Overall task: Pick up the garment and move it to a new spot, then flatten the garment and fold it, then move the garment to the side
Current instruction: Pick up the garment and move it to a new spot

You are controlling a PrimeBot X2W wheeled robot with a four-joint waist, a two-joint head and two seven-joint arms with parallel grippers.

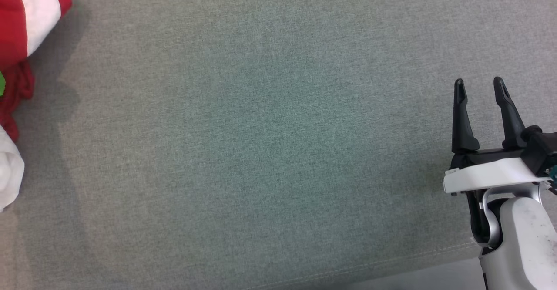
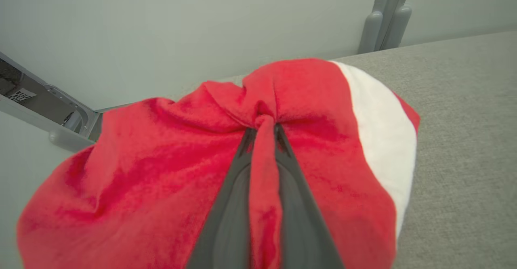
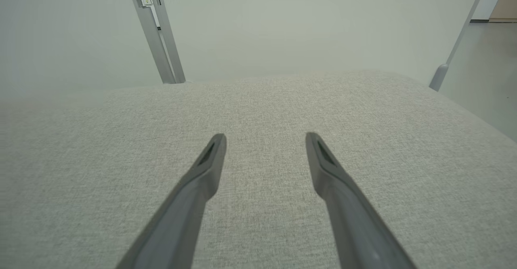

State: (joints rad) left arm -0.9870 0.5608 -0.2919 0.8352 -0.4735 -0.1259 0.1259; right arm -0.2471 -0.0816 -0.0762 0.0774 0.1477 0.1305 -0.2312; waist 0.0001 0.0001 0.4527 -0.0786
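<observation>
The garment is red fleece with a broad white band, bunched at the far left edge of the head view on the grey fabric surface. In the left wrist view the garment spreads around my left gripper, which is shut on a pinched ridge of red cloth running between its two fingers. My right gripper stands open at the lower right of the head view, over bare fabric with nothing between its fingers. The right wrist view shows the right gripper with its jaws wide apart above the surface.
A white cloth lump lies at the left edge below the red folds. The surface's front seam runs along the bottom right. Grey metal posts and a pale wall stand behind the far edge.
</observation>
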